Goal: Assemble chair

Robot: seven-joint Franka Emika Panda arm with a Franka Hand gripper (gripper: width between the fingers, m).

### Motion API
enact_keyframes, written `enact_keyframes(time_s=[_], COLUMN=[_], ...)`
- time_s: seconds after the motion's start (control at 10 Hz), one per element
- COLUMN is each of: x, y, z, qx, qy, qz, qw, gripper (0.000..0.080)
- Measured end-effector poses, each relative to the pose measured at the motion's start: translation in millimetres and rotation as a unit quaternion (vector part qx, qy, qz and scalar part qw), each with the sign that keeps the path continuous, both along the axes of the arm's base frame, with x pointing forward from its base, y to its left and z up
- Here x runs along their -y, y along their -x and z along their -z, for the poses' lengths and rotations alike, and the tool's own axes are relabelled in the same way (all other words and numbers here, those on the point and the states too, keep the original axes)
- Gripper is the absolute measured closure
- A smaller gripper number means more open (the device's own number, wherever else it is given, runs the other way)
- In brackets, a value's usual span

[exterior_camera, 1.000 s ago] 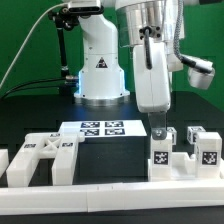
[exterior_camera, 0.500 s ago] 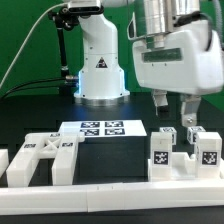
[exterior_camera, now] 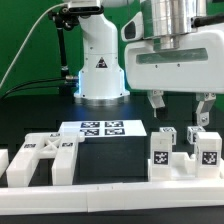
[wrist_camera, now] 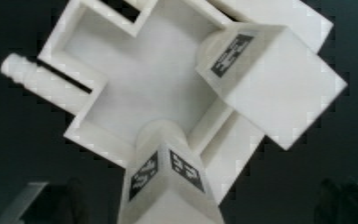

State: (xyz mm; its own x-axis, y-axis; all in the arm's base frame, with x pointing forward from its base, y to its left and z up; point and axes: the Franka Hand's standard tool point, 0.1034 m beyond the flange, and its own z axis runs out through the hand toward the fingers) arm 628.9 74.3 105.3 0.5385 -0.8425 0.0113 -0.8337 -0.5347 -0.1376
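At the exterior view's right | gripper (exterior_camera: 179, 104) is being held wide open, empty | chair part (exterior_camera: 184, 160) is being hovered over, lying straight below the jaws' gap, untouched.

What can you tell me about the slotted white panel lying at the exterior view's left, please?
The slotted panel looks like matte white, blocky plastic. Openings cut in its top leave an X-shaped brace, and small black-and-white tags sit near its far corner. It lies flat on the black table, seemingly against the low white rail in front. Nothing grips it.
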Motion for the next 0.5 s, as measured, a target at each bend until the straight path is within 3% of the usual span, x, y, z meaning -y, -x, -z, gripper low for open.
enact_keyframes(time_s=[0.2,0.5], x=[10.6,25.7], y=[27.6,41.6], z=[18.1,30.8], qx=[0.017,0.061], qy=[0.030,0.090], qz=[-0.114,-0.251], qw=[0.993,0.962], gripper=[0.0151,0.0151])
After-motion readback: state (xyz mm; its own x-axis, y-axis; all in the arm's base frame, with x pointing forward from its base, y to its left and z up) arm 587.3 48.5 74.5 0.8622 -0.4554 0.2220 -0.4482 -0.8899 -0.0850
